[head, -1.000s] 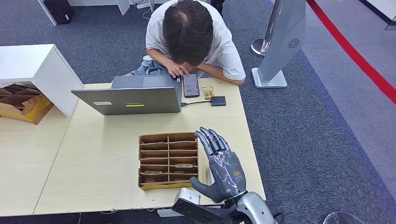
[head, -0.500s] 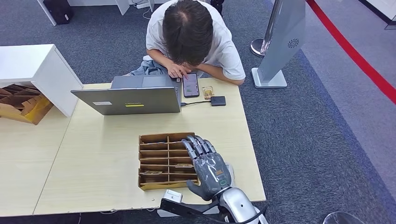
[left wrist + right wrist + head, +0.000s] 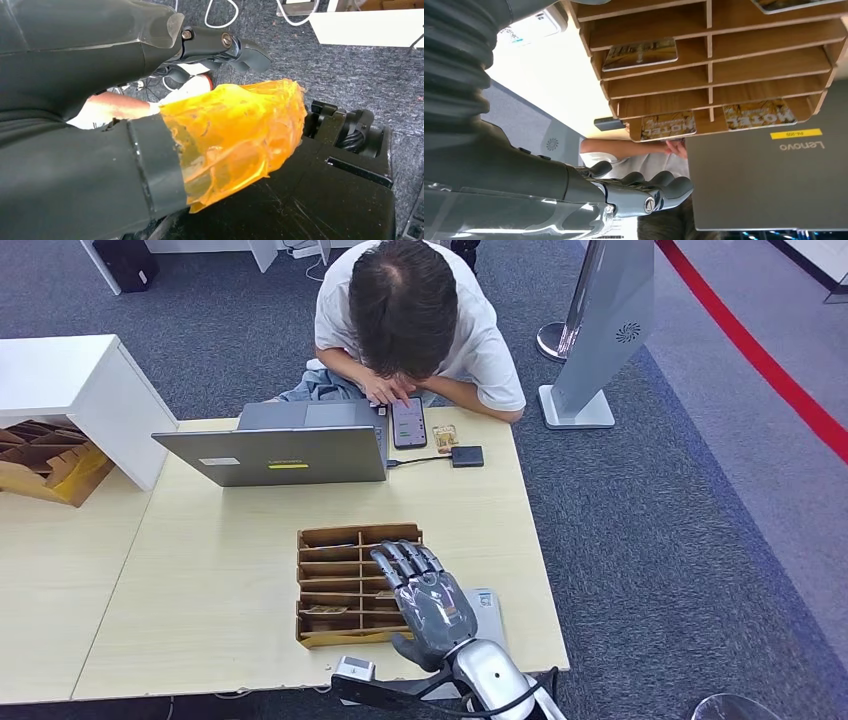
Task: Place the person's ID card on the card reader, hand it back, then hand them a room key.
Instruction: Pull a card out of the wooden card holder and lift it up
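The right hand [image 3: 428, 602] hovers over the right-hand column of the wooden card rack [image 3: 340, 585], which sits at the 6 o'clock part of the light worktop [image 3: 210, 570]. Its fingers [image 3: 402, 558] are extended and slightly apart, grasping nothing. The right wrist view shows the fingertips [image 3: 659, 182] held clear of the rack, with room key cards [image 3: 640, 53] lying in several slots. A flat grey card reader [image 3: 487, 606] lies on the worktop just beside the hand, at its 3 o'clock side. The ID card [image 3: 445, 435] rests at the 12 o'clock edge of the worktop, between a phone [image 3: 408, 422] and a small black box [image 3: 467, 456]. A person [image 3: 410, 315] leans over that edge, one hand touching the phone. A grey laptop [image 3: 275, 452] stands at 11 o'clock from the rack. The left hand [image 3: 235, 135], under an orange translucent cover, hangs beside dark body parts; it is released.
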Robot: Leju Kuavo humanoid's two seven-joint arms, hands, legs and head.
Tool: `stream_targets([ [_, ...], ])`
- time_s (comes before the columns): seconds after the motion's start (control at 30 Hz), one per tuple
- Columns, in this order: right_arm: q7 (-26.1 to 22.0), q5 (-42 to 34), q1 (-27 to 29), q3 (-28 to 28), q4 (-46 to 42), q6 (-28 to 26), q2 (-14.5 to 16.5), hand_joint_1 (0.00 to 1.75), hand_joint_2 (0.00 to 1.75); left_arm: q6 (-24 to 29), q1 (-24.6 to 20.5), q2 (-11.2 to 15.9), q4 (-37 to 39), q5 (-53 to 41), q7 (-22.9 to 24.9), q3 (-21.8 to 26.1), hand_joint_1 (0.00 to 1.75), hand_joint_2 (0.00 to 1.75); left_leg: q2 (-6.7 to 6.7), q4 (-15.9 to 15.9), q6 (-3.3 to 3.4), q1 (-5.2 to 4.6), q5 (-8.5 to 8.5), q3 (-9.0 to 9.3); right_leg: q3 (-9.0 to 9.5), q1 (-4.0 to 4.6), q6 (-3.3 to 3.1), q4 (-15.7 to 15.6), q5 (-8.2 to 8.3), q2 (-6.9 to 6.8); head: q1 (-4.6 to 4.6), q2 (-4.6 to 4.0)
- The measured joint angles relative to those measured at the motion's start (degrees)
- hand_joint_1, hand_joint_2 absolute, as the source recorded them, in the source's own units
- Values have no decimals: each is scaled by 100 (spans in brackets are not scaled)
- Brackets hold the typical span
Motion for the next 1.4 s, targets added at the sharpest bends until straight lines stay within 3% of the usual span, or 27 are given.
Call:
stream_targets([
  [1.4, 198, -14, -87, 5, 435, -41, 10, 16, 175, -73, -3, 4, -16, -132, 25, -1, 0, 0, 0, 0, 0, 0, 0, 0, -1, 0, 0, 0, 0, 0, -2, 0],
])
